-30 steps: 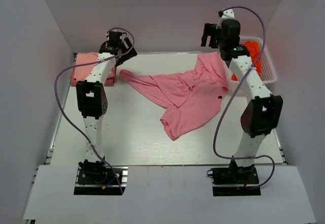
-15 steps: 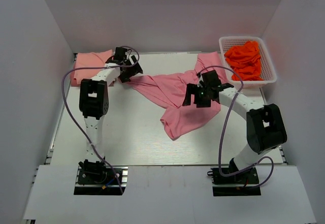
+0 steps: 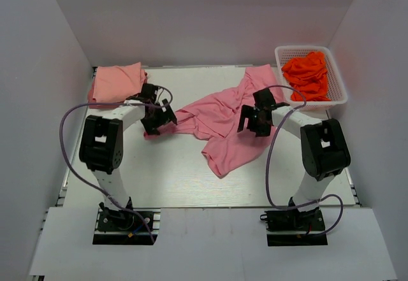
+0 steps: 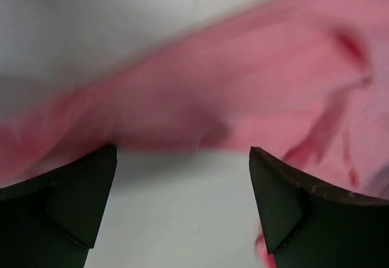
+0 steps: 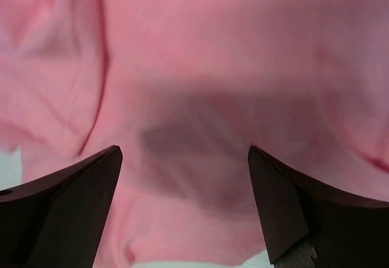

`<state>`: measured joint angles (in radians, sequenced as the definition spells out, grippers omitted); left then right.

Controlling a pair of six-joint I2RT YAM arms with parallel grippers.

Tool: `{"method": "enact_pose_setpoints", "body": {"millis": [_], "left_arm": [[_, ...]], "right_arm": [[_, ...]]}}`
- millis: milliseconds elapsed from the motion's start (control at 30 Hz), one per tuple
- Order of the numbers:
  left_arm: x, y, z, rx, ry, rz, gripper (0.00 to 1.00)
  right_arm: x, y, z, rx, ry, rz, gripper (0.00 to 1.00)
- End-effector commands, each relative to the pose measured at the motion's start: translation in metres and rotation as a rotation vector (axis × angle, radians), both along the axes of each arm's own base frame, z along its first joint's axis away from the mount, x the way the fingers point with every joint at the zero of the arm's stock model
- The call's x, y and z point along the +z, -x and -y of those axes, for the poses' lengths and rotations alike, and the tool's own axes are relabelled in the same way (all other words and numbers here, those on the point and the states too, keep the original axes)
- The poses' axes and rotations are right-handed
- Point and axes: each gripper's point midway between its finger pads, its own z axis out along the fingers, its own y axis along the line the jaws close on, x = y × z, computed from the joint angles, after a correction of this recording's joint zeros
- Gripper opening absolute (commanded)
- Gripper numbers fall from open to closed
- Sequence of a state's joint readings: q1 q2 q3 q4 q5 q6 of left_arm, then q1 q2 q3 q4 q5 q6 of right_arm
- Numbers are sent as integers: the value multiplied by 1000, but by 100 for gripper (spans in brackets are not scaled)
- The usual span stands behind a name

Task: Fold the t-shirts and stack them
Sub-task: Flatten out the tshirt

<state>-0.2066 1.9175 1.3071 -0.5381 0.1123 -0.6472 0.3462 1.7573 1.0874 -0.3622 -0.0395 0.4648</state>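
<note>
**Rose pink t-shirt, unfolded, flanked by two pairs of spread jaws**

Item 1. Rose pink t-shirt (image 3: 220, 118): lies crumpled at mid-desk, not yet folded. Its long axis runs from a narrow tip at the left to a bunched end at the far right beside the basket. A broad lobe hangs toward the near edge.

Item 2. Salmon pink t-shirt (image 3: 116, 83): a compact folded pad at the far left corner of the desk (image 3: 159, 172), apart from the rose one. It appears to be the base of the stack.

Item 3. Left jaws: low at the shirt's left tip, spread wide, holding nothing. In the left wrist view, bare desk lies between them and the cloth edge lies just beyond, so the fabric sits ahead of them, to the right in the scene.

Item 4. Right jaws: low over the right part of the shirt, spread wide and empty. The right wrist view shows only pink cloth between them, very near. Contact cannot be told.

Item 5. White basket (image 3: 322, 104): at the far right, holding orange garments (image 3: 309, 74).

Assessment: each arm is nearest its own end of the long axis. The coming move probably depends on pinching both ends and drawing the shirt flat along that axis.
</note>
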Motion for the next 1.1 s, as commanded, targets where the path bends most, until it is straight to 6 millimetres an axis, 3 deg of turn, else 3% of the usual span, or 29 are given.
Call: {"method": "enact_pose_setpoints", "body": {"millis": [0,33,133,233,333,433,467,533,600,700,833,967,1067], "left_arm": [[4,73,4,-44,24,-109,100],[21,78,7,-46,38,-64,100],[28,108,10,-48,63,-89,100],[53,117,-1,-7,32,-40,100],[75,114,-39,149,-88,38,100],[74,105,-83,277,-270,83,100],[71,105,-91,297,-300,61,100],[70,91,-99,325,-321,43,100],[52,81,-102,332,-330,-9,99],[34,67,-109,350,-324,-19,80],[11,60,-118,370,-305,-35,71],[-1,51,-109,358,-228,2,74],[5,37,-102,352,-183,65,75]], "right_arm": [[1,-28,37,-109,125,25,90],[3,-36,40,-112,142,42,90],[-5,-46,56,-120,178,19,90],[-4,-64,70,-146,197,15,90],[13,-77,69,-119,177,75,90],[43,-78,63,-62,160,171,90],[55,-75,53,-23,117,200,90],[71,-69,53,13,125,241,90],[87,-60,59,20,162,278,90],[98,-38,63,15,179,267,90],[102,-11,54,14,108,238,90],[98,16,36,64,27,189,90],[94,33,28,82,-6,147,90]]}}
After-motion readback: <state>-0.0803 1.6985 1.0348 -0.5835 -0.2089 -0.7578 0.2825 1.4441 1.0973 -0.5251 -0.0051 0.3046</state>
